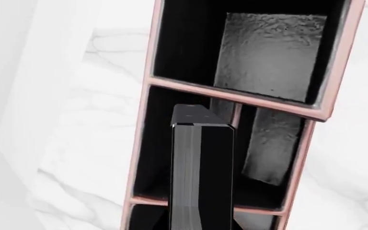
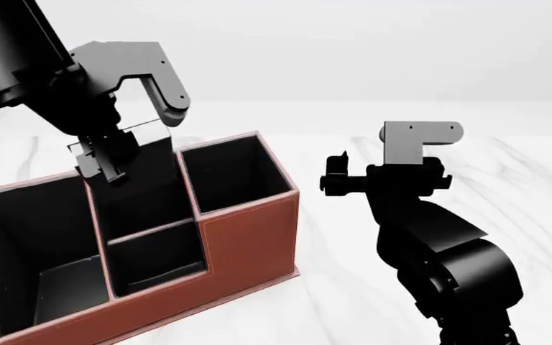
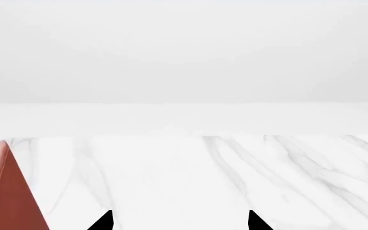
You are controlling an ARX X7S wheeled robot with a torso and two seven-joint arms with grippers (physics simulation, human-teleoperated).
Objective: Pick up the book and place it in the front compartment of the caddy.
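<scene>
While pinching the book (image 1: 202, 167) upright over the caddy (image 2: 247, 237) at approx 10 o'clock, keep L claw (image 2: 103, 162) vertical, centre btwn dividers, lower slow into front pocket, no rim contact. R claw (image 3: 178, 223) spread, idle at 3 o'clock over the desk (image 3: 235, 163).

1. Simulated scene, not a real room: flat, clean rendered surfaces, uniform lighting.
2. Setting is bare: a white marble-veined tabletop (image 2: 506, 180) with grey streaks, backed by a plain pale wall (image 3: 184, 48) with no features.
3. Only furnishing visible is a reddish-brown caddy (image 2: 247, 241) with black pockets and pale trim, a desk-organiser type item, which hints at an office or study desk.
4. No windows, shelves, appliances or tools show, so the type of place beyond "tabletop test scene" cannot be told.
</scene>
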